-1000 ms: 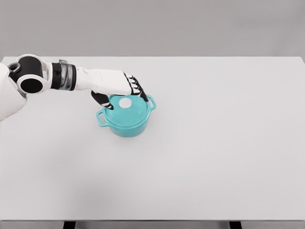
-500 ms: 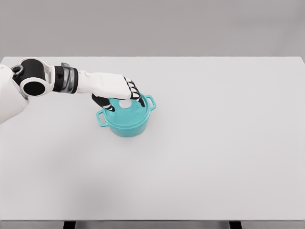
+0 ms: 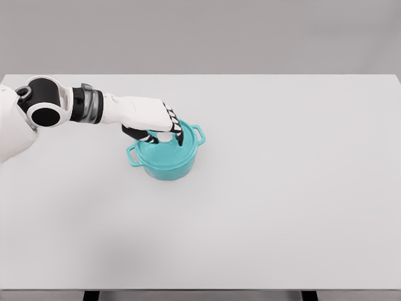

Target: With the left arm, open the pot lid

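L hand (image 3: pixel 156 123) has dropped lower onto the lid (image 3: pixel 168 148) vs 1 s ago. Then, the white knob sat fully visible, clear of the fingers, w/ fingertips resting at the lid's far rim. At 0.5 s ago the fingers had started to cover the knob's top edge. Now the fingers (image 3: pixel 176 129) curl down over the knob & hide its upper part; much of the white still shows under them. Thumb has come in from the near-left side, closing toward the fingers w/ the knob between. Wrist & forearm sit a bit lower & flatter than 1 s ago. Whether the grip is fully tight: can't tell.
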Available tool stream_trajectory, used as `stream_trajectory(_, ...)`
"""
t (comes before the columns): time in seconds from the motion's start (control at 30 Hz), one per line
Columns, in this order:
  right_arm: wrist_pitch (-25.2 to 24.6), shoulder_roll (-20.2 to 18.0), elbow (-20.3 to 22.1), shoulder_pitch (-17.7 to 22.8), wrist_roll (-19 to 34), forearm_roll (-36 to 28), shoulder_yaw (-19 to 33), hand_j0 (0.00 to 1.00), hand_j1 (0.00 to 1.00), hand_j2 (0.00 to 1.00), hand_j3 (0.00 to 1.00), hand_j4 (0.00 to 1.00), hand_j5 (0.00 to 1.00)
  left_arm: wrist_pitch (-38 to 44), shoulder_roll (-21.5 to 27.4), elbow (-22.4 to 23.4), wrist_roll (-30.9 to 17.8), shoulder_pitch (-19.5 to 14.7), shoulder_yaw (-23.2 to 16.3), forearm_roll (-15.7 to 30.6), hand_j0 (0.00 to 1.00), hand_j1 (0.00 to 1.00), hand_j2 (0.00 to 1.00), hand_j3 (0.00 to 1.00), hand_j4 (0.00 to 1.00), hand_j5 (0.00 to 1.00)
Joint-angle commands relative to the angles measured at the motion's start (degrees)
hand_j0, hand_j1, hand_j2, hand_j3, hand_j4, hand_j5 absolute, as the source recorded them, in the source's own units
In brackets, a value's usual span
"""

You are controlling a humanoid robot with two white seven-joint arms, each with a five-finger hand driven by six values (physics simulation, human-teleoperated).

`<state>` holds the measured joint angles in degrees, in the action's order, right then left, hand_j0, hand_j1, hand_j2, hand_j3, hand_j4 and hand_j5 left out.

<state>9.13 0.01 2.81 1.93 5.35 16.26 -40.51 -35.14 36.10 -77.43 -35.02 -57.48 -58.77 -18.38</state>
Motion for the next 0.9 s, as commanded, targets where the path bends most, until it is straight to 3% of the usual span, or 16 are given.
stream_trajectory(0.0,0.01,-0.01,0.00,0.00,0.01,0.00,0.00,1.00,1.00,1.00,1.00,1.00,1.00,0.14,0.03,0.00,0.02,0.00,0.06,0.27,0.52,0.52,0.52,0.52,0.52,0.52)
stream_trajectory(0.17,0.01,-0.01,0.00,0.00,0.01,0.00,0.00,1.00,1.00,1.00,1.00,1.00,1.00,0.14,0.03,-0.09,0.02,0.00,0.06,0.36,0.42,0.42,0.42,0.42,0.42,0.42)
stream_trajectory(0.37,0.01,-0.01,0.00,0.00,0.01,0.00,0.00,1.00,1.00,1.00,1.00,1.00,1.00,0.14,0.73,-0.44,0.02,-1.23,0.24,0.54,0.41,0.41,0.41,0.41,0.41,0.41)
stream_trajectory(0.67,0.01,-0.01,0.00,0.00,0.01,0.00,0.00,1.00,1.00,1.00,1.00,1.00,1.00,0.14,11.01,-0.53,0.02,-2.37,0.41,0.01,0.41,0.41,0.41,0.41,0.41,0.41)
stream_trajectory(0.87,0.01,-0.01,0.00,0.00,0.01,0.00,0.00,1.00,1.00,1.00,1.00,1.00,1.00,0.14,13.03,0.17,0.02,-2.02,0.06,-4.91,0.43,0.43,0.43,0.43,0.43,0.43)
